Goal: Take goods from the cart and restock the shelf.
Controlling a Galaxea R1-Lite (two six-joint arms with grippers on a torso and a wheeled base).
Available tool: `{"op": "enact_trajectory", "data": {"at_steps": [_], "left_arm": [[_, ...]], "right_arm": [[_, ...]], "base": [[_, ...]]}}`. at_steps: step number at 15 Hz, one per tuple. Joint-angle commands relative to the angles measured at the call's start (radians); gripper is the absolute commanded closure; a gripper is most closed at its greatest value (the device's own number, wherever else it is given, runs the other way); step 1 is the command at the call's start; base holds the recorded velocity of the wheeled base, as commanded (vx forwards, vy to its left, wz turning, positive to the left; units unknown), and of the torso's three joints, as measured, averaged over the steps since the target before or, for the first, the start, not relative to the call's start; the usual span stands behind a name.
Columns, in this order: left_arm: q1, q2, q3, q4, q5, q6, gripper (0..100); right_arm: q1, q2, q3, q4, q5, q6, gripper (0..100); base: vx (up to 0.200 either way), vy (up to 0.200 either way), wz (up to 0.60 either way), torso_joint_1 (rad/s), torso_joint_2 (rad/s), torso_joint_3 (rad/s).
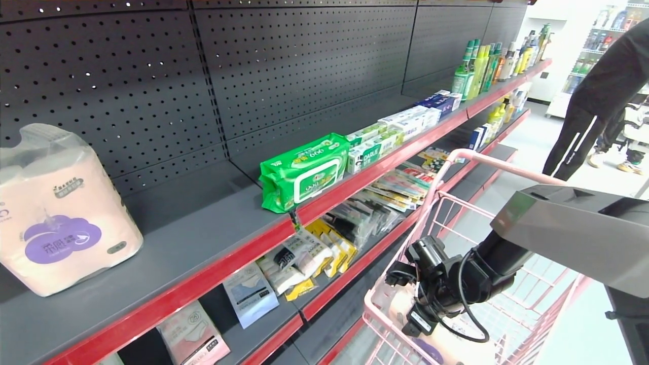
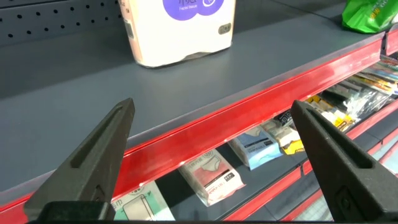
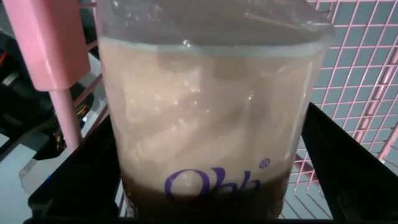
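Note:
A pink-and-white tissue pack (image 1: 66, 213) with a purple label stands on the grey upper shelf (image 1: 203, 238), at its left. My left gripper (image 2: 212, 104) hangs open in front of that shelf's red edge, with the same pack (image 2: 180, 31) beyond it. The pink cart (image 1: 456, 167) stands at the lower right. My right gripper (image 1: 416, 317) is down inside its near corner. There it is open around a second tissue pack (image 3: 211, 124), with one dark finger on each side of it.
A green wipes pack (image 1: 304, 170) and toothpaste boxes (image 1: 380, 139) sit further along the upper shelf. The lower shelf (image 1: 324, 243) holds masks and packets. Between the tissue pack and the green pack lies bare shelf. A person (image 1: 603, 96) stands in the aisle beyond the cart.

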Motion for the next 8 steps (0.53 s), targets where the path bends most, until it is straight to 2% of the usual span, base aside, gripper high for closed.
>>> {"op": "enact_trajectory", "data": {"at_steps": [1,5,6,8], "left_arm": [[0.0,0.001,0.0,0.0,0.0,0.0,0],[0.0,0.001,0.0,0.0,0.0,0.0,0],[0.0,0.001,0.0,0.0,0.0,0.0,0],[0.0,0.001,0.0,0.0,0.0,0.0,0]], "right_arm": [[0.001,0.014,-0.017,-0.003,-0.002,-0.002,0],[-0.001,0.012,0.0,-0.003,0.004,-0.006,0],[-0.001,0.012,0.002,-0.003,0.007,-0.006,100],[0.001,0.0,0.014,-0.001,0.001,-0.002,100]], "base": [[0.0,0.0,0.0,0.0,0.0,0.0],[0.0,0.0,0.0,0.0,0.0,0.0],[0.0,0.0,0.0,0.0,0.0,0.0],[0.0,0.0,0.0,0.0,0.0,0.0]]}}
